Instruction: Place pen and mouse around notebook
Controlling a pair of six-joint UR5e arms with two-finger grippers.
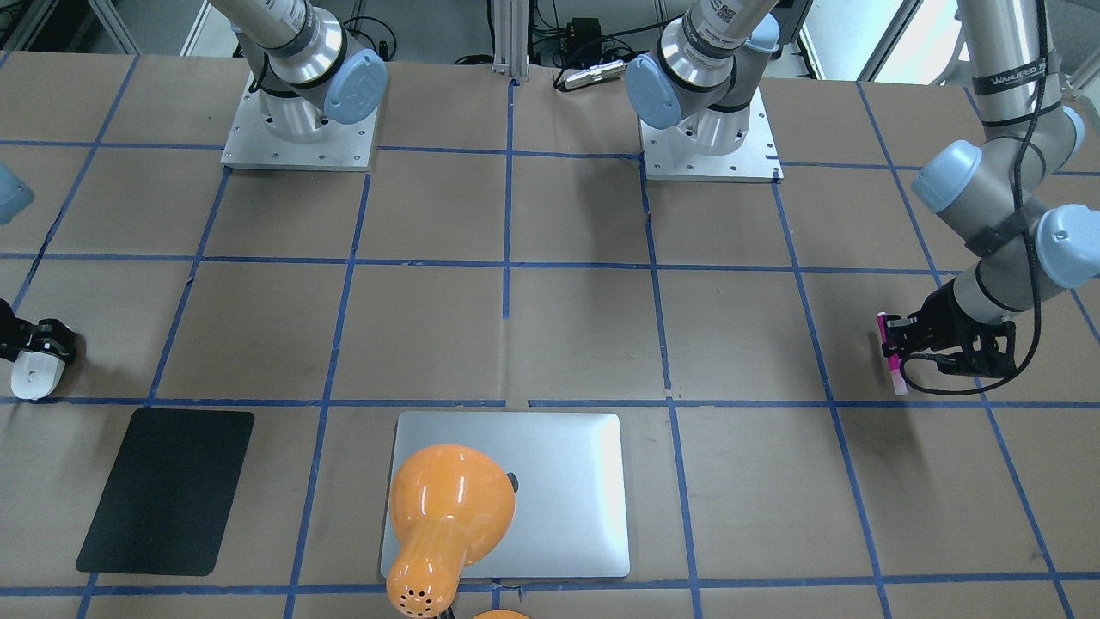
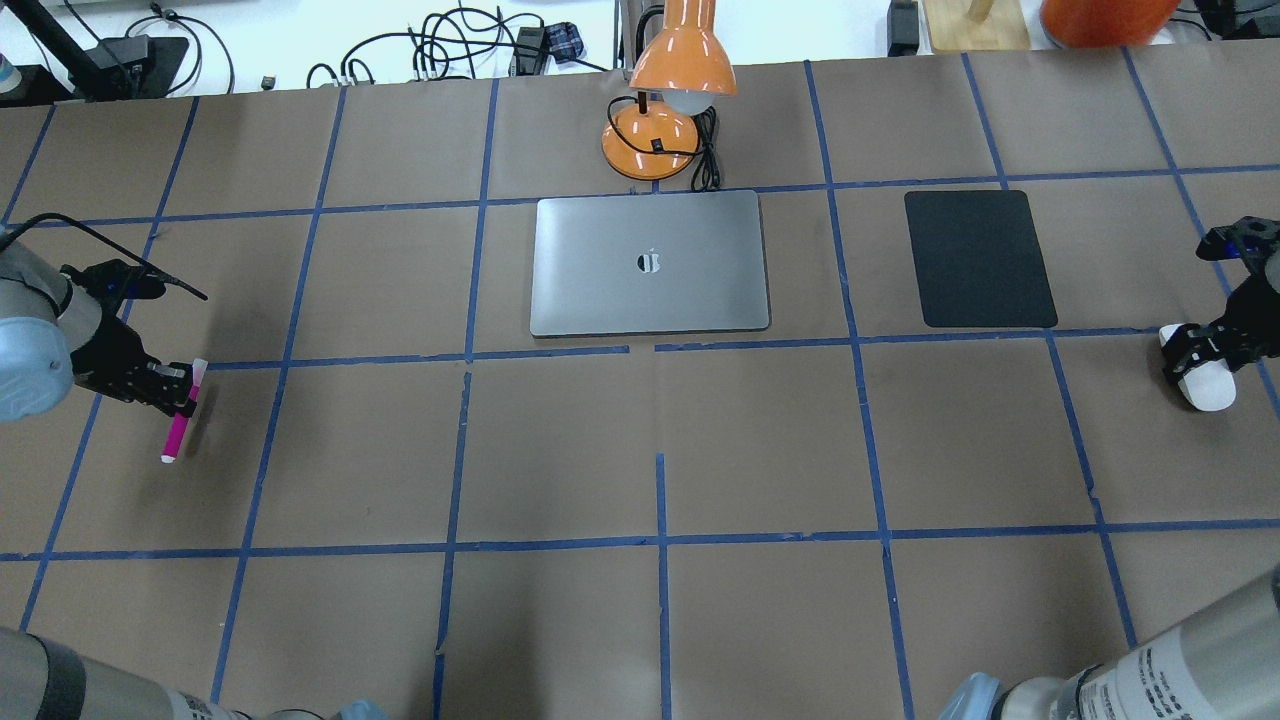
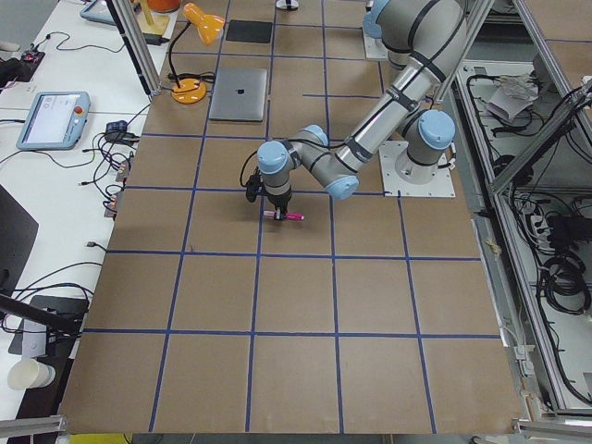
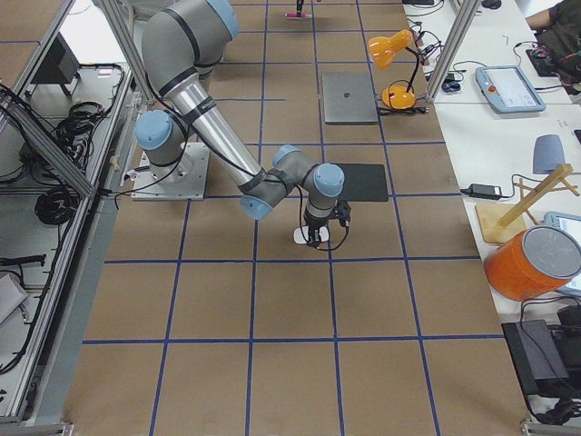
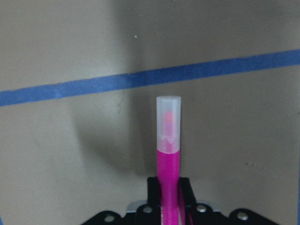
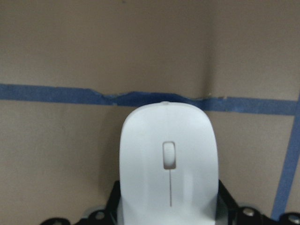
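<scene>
**Pen (image 2: 179, 424) and mouse (image 2: 1208, 386) held well away from the notebook (image 2: 650, 262)**

The magenta pen is clamped between the fingers of the left gripper (image 2: 187, 392), far out on the notebook's left side and somewhat nearer the robot. Its pale cap is pointed away from the wrist, as seen in the left wrist view. The white mouse is grasped at its sides by the right gripper (image 2: 1196, 352), far out on the notebook's right side, beyond the black mat (image 2: 978, 258). Whether either thing touches the table cannot be told. The closed silver laptop is laid flat, logo up, just in front of the orange desk lamp (image 2: 667, 88), on the side farther from the robot.
</scene>
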